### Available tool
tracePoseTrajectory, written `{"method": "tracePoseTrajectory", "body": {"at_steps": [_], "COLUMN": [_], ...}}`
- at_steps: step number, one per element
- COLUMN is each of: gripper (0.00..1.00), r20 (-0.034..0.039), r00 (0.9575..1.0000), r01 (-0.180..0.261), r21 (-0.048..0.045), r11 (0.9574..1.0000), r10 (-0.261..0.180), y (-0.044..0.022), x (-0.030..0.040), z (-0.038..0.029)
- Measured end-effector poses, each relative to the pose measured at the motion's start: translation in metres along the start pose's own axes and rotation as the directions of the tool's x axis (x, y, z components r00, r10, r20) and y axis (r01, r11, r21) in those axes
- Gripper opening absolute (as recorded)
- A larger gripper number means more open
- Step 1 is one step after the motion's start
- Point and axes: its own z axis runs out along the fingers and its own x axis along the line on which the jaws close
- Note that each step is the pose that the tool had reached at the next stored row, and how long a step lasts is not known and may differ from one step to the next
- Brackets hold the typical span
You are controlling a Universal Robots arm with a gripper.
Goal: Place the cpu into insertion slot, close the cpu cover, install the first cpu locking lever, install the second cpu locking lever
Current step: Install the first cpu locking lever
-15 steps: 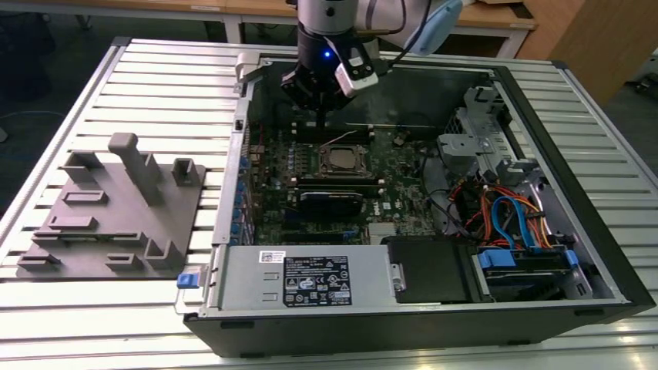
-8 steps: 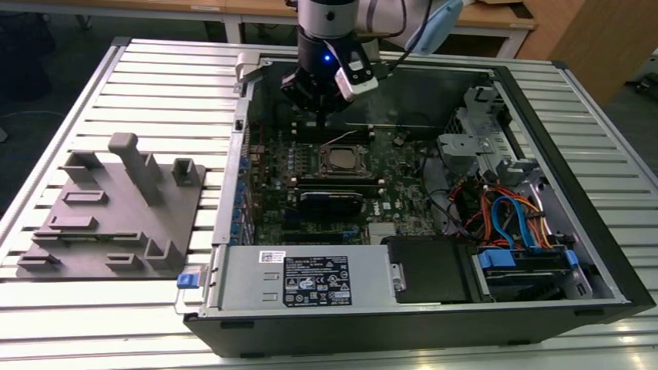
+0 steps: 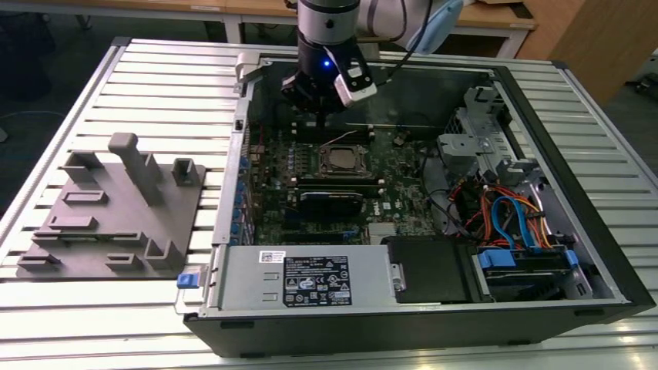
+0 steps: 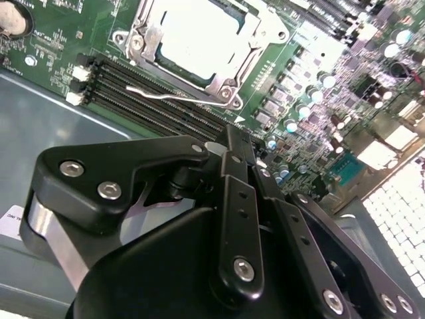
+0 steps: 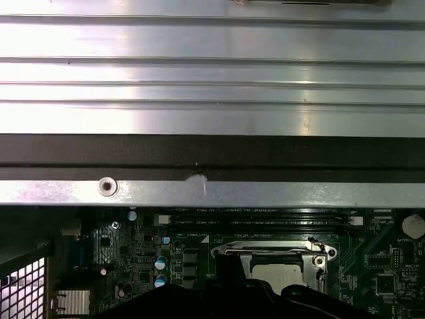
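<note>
The fingers (image 4: pixel 239 199) are seen pressed together at their tips with nothing gripped between them; the gripper (image 4: pixel 234 136) is held above the green circuit board (image 4: pixel 60 40), near the long black memory slots (image 4: pixel 153 100) and apart from the socket; in the exterior view the gripper (image 3: pixel 327 123) is seen hanging inside the open computer case (image 3: pixel 575 154), just beyond the socket's far edge. The cpu (image 4: pixel 192 33) is found seated in the insertion slot (image 3: pixel 322 159), its pale metal top framed by the cpu cover (image 4: pixel 147 36), which is laid flat over it. A thin silver locking lever (image 4: pixel 166 93) is seen swung out from the socket edge over the memory slots; it is not hooked under its catch. The case is laid on its side on a slatted metal table (image 3: pixel 154 77); a grey fixture plate (image 3: pixel 113 216) is set beside it, at the exterior view's left.
</note>
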Motion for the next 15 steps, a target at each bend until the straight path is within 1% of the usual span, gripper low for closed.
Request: {"method": "tracePoseTrajectory", "body": {"at_steps": [1,15], "gripper": [0.10,0.10], "r20": [0.0001,0.0000], "r00": [1.0000,1.0000], "r01": [0.000,0.000], "r21": [-0.0017,-0.0018], "r11": [1.0000,1.0000], "r10": [0.000,0.000], "y": [0.0000,0.0000], "x": [0.0000,0.0000], "z": [0.0003,0.0006]}}
